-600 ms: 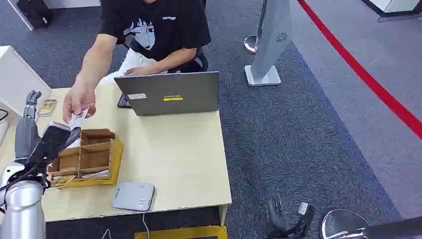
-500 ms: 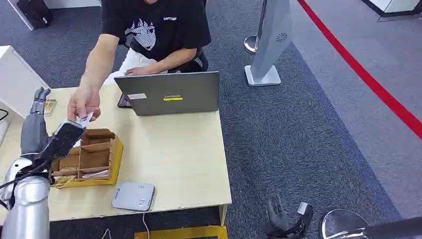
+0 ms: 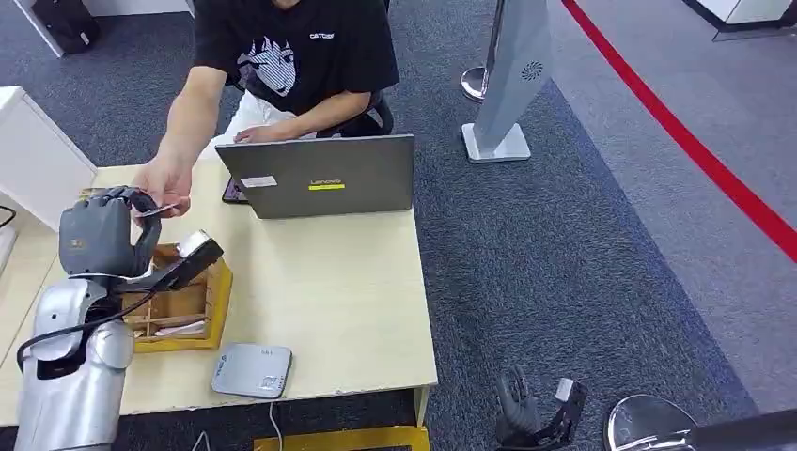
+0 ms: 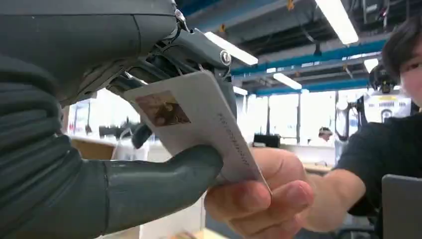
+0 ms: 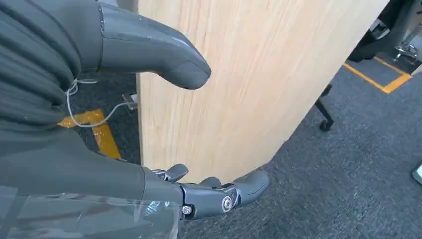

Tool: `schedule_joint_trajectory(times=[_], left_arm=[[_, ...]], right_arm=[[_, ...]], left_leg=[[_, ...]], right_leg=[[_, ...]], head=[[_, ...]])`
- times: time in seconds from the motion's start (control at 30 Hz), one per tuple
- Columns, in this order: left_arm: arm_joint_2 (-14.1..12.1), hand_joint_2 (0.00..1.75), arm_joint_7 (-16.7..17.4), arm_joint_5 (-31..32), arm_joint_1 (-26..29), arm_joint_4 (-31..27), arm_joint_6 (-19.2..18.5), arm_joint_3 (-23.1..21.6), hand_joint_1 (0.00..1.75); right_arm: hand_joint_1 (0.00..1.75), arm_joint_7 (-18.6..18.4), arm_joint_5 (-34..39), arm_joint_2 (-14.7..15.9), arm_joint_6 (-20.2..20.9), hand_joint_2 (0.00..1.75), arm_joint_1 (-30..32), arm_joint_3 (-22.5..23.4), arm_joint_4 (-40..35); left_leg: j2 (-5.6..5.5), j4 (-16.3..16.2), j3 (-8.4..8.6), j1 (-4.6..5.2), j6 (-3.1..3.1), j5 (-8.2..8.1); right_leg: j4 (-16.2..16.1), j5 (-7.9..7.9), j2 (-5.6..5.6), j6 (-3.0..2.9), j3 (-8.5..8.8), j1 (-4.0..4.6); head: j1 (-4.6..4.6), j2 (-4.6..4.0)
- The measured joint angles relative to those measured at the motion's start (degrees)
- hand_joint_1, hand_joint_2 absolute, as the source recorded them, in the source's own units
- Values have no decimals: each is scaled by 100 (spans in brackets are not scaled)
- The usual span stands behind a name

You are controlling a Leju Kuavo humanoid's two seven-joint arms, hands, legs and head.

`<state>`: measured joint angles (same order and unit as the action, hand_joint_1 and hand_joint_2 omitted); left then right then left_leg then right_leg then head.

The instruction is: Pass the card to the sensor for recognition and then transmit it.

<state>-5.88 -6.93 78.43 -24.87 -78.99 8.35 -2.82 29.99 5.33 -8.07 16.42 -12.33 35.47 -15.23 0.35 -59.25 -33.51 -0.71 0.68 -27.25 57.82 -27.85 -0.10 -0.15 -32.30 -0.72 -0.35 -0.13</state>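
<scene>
A white card (image 3: 155, 210) with a small picture on it is held over the table's far left. In the left wrist view the card (image 4: 194, 119) is pinched between the thumb and fingers of my left hand (image 3: 99, 235). A seated person's hand (image 3: 162, 183) grips the card's other end. The flat grey sensor (image 3: 252, 369) lies near the table's front edge, apart from the card. My right hand (image 3: 531, 413) hangs low beside the table, fingers apart and holding nothing.
A wooden compartment box (image 3: 179, 301) stands below my left hand. A grey laptop (image 3: 320, 176) stands at the far edge in front of the person, with a phone (image 3: 232, 191) beside it. The light wooden table (image 3: 329, 291) ends at the right over carpet; a stand (image 3: 512, 75) is beyond.
My left hand has turned and curled in, and now pinches the card that the person was holding out. The person's hand has moved slightly right and still grips it.
</scene>
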Motion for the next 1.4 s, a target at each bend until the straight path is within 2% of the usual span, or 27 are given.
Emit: schedule_joint_trajectory(times=[0.17, 0.27, 0.47, 0.6, 0.8, 0.93, 1.03, 1.2, 1.4], left_arm=[[11, 175, 76, 460, 11, -89, 426, -37, 175], [98, 175, -41, 596, 260, -445, 694, -63, 175], [446, 175, -387, 896, 1594, -1517, 1263, -569, 175], [529, 175, -448, 1066, 2386, -1843, 1545, -981, 175], [568, 175, -453, 1125, 3051, -1830, 1589, -1189, 175], [505, 175, -112, 1136, 3217, -1657, 1652, -1300, 175], [496, 175, -39, 1127, 3292, -1471, 1726, -1318, 175], [481, 175, -162, 959, 3330, -1185, 1726, -1290, 175], [496, 175, -330, 887, 3366, -931, 1722, -1036, 175]], right_arm=[[0, -13, 4, -2, -7, 175, 0, 0, 0], [0, 7, 70, -2, -7, 175, 8, 0, 0], [0, 105, 199, -2, 11, 175, 68, 39, 0], [0, 144, 260, -2, 22, 175, 104, 87, -2], [0, 146, 291, -2, 28, 175, 142, 168, -2], [0, 160, 288, -2, 20, 175, 147, 186, -6], [0, 164, 289, -2, 20, 175, 152, 197, -7], [0, 164, 288, 0, 22, 175, 164, 234, -7], [0, 164, 267, 0, 20, 175, 173, 280, -9]], left_leg=[[0, 0, -1, 0, 0, 0], [1, 0, -1, 2, -1, -2], [2, 0, -5, 7, -8, -15], [3, 0, -5, 7, -14, -19], [3, 1, -3, 3, -11, -16], [2, 1, -3, 2, -8, -13], [2, 1, -4, 2, -8, -13], [0, 1, -6, 4, -8, -14], [0, 1, -5, 3, -8, -13]], right_leg=[[1, 0, 0, 0, 0, 0], [0, -1, 2, 1, 0, 0], [-6, -7, 3, 7, -1, -2], [-8, -7, 2, 7, -2, -3], [-7, -7, 2, 6, -2, -2], [-5, -6, 1, 6, -2, -1], [-5, -6, 1, 6, -2, -1], [-5, -7, 0, 6, -1, -1], [-5, -7, -1, 6, -2, -1]], head=[[2, 0], [0, 0], [2, 0], [0, 0], [0, 0], [0, 0], [2, 0], [0, 0], [0, 0]])
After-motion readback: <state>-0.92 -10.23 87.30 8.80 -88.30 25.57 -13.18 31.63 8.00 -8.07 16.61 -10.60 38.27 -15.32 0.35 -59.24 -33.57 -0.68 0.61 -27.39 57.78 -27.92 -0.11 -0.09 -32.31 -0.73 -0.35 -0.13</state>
